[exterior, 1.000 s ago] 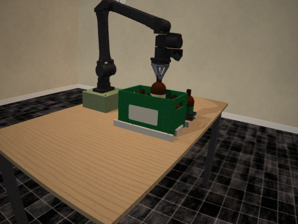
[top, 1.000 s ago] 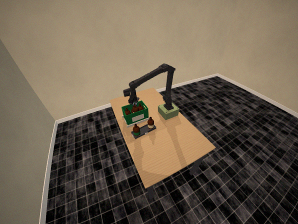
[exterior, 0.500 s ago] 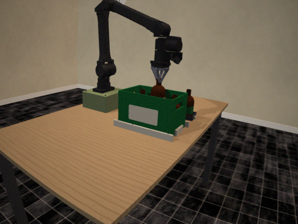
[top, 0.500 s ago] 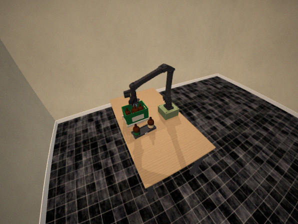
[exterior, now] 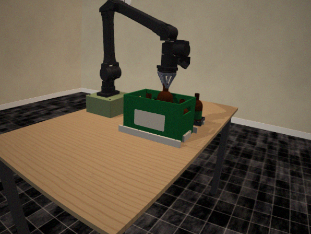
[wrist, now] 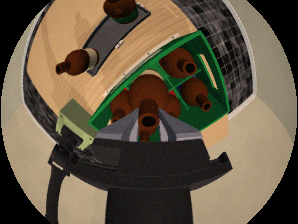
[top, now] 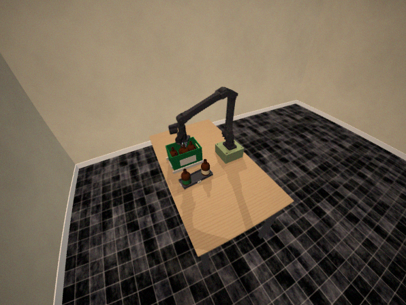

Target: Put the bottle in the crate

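Gripper: clamping on the neck of the carried bottle. Holding it roughly upright inside the crate, shoulder showing near rim height. Hiding bottle base and slot floor behind crate walls and bottle body; not confirming seating. Apparently lowering into the slot, by judgement.

Possible faults and causes:

- Landing on a divider: setting down off-centre, then pressing and tipping the crate.
- Rubbing a neighbouring bottle: descending with a slight lean in tight spacing.
- Dropping or toppling: opening before base contact.
- Shoving the crate: pushing sideways while gripping, possibly riding against the low white strips.
- Lifting the bottle again: raising before both fingers are clearing the neck.
- Disturbing the tray: swinging low on withdrawal towards the green-labelled bottle and the cream-labelled bottle, both standing on it.

Preventing most faults: lowering straight, stopping at contact, opening gently, retreating vertically.

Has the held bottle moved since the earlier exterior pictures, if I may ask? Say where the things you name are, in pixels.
Yes, the bottle (top: 184, 150) (exterior: 165, 96) (wrist: 149, 95) has gone down, deeper behind the wall of the crate (top: 174, 163) (exterior: 156, 109) (wrist: 224, 95).
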